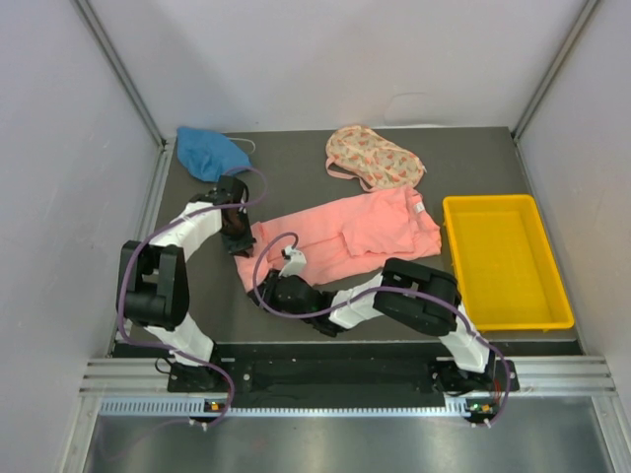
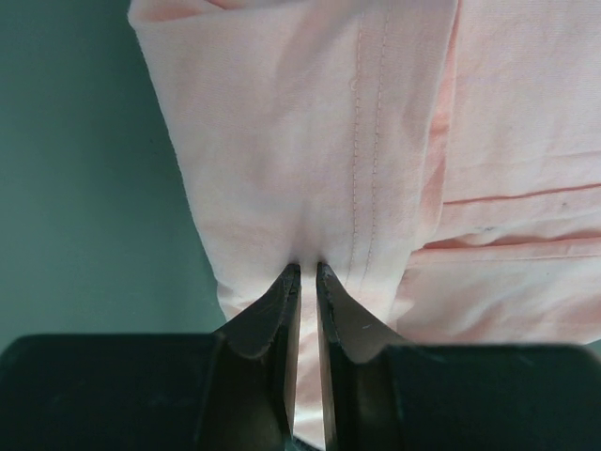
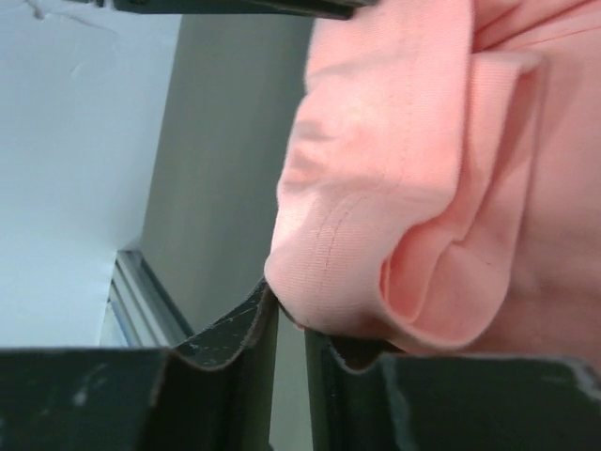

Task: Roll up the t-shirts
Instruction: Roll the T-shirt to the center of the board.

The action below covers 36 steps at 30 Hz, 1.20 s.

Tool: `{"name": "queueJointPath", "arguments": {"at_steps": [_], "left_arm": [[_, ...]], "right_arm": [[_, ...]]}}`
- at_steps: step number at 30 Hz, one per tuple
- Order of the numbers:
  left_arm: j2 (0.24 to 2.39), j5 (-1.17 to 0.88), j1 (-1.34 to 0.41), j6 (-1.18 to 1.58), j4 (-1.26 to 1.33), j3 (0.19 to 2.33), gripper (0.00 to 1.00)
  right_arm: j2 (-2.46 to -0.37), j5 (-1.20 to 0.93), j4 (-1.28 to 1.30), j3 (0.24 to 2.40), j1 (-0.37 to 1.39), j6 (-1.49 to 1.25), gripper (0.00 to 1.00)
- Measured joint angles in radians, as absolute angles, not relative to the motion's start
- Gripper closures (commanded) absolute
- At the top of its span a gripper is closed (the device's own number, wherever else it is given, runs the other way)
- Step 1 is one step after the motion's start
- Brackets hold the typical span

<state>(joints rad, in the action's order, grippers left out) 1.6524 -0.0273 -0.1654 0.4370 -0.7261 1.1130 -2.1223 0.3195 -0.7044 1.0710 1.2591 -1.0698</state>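
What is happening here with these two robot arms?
Both arms work on the salmon-pink t-shirt, which lies mostly flat mid-table. The left gripper and the right gripper each pinch its hem end, on the left; the end is folded over, starting a roll. The blue t-shirt and the floral t-shirt lie crumpled at the far edge. A yellow tray sits at the right.

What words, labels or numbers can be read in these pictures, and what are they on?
No text can be read in any view.
White neck tag on the salmon-pink t-shirt: too small to tell whether it bears print.
Cream floral-print t-shirt: flower pattern only, no lettering.
Blue t-shirt and yellow tray: plain, no marking shows.
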Motion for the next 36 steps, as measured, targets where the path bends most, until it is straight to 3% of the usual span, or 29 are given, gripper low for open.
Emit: {"name": "queueJointPath", "arguments": {"at_steps": [8, 21, 26, 29, 36], "left_arm": [[1.676, -0.026, -0.165, 0.437, -0.726, 1.114, 0.83], [1.695, -0.024, -0.165, 0.438, -0.725, 1.114, 0.82], [1.680, -0.036, -0.159, 0.444, -0.727, 1.124, 0.68], [1.633, -0.064, -0.146, 0.455, -0.727, 1.129, 0.66], [1.435, -0.141, -0.114, 0.501, -0.709, 1.073, 0.79]], "right_arm": [[-2.122, 0.310, -0.654, 1.082, 1.286, -1.057, 0.90], [-2.101, 0.310, -0.439, 1.148, 1.327, -0.933, 0.70], [-1.961, 0.347, -0.291, 1.105, 1.327, -0.887, 0.69], [-1.837, 0.380, -0.188, 1.090, 1.321, -0.867, 0.69], [-1.707, 0.392, -0.053, 1.107, 1.254, -0.839, 0.70]]}}
